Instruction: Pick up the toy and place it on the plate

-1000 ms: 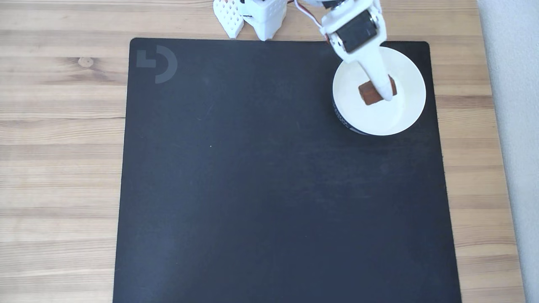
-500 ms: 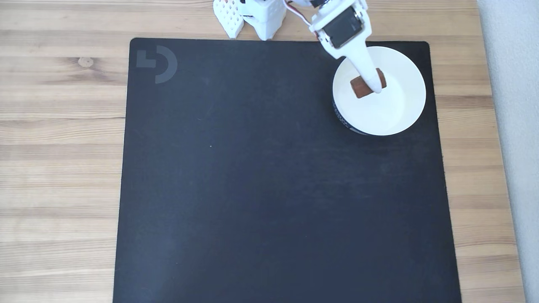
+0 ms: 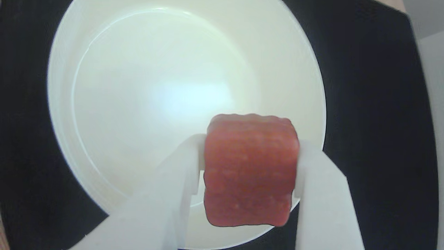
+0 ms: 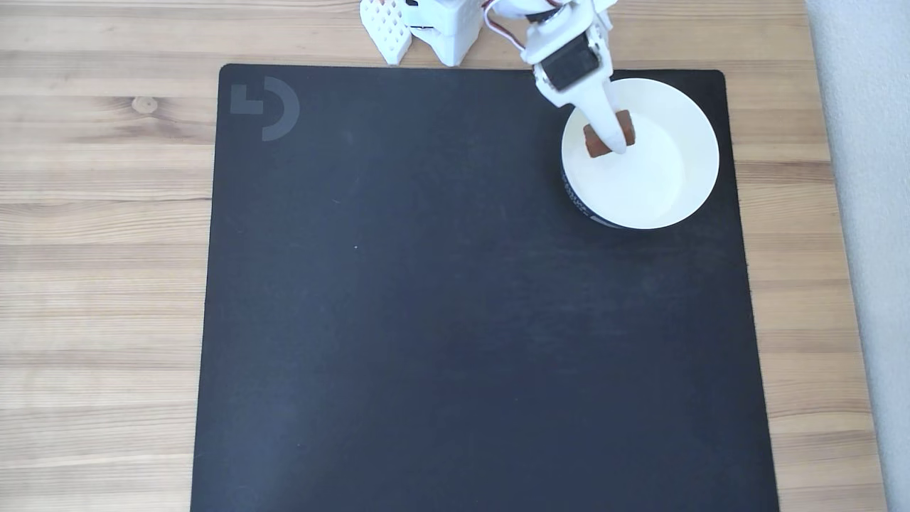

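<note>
Two white fingers (image 3: 180,173) of the gripper (image 3: 248,152) clamp the toy (image 3: 249,170) from either side in the wrist view (reddish-brown block, bumpy surface). Toy sits over the plate (image 3: 145,52), near its rim; contact with the dish cannot be determined. In the fixed view, gripper (image 4: 610,140), toy (image 4: 591,141) and plate (image 4: 668,192) occupy the upper right corner of the black mat (image 4: 426,320), on the wooden table (image 4: 99,249).

Black mat (image 4: 462,306) flat on light wood table (image 4: 99,213), grey logo mark (image 4: 266,107) in its top-left corner. Pale strip (image 4: 867,213) along right edge, possibly floor or wall.
</note>
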`<state>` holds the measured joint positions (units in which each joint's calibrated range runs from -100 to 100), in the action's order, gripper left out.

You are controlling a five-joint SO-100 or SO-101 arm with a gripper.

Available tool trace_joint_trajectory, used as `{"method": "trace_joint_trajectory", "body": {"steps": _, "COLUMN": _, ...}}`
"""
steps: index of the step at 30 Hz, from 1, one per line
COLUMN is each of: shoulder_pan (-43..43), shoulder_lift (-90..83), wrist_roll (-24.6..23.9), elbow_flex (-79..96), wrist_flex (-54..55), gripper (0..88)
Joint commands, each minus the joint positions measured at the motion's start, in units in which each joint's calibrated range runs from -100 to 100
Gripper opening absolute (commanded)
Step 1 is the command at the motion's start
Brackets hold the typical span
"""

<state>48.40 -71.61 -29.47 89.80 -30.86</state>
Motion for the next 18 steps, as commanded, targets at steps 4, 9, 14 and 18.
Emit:
{"method": "trace_joint_trajectory", "body": {"steps": 4, "shoulder_pan": 1.50, "shoulder_lift": -0.21, "wrist_roll": 0.14, "elbow_flex": -0.07, "wrist_flex": 0.29, "gripper": 28.2}}
{"method": "trace_joint_trajectory", "body": {"steps": 9, "shoulder_pan": 1.16, "shoulder_lift": -0.88, "wrist_roll": 0.14, "elbow_flex": 0.02, "wrist_flex": 0.88, "gripper": 30.7}}
{"method": "trace_joint_trajectory", "body": {"steps": 14, "shoulder_pan": -1.68, "shoulder_lift": -1.22, "wrist_roll": 0.04, "elbow_flex": -0.61, "wrist_flex": 1.05, "gripper": 25.4}}
{"method": "trace_joint_trajectory", "body": {"steps": 18, "shoulder_pan": -7.62, "shoulder_lift": -4.22, "wrist_roll": 0.09, "elbow_flex": -0.16, "wrist_flex": 1.05, "gripper": 5.8}}
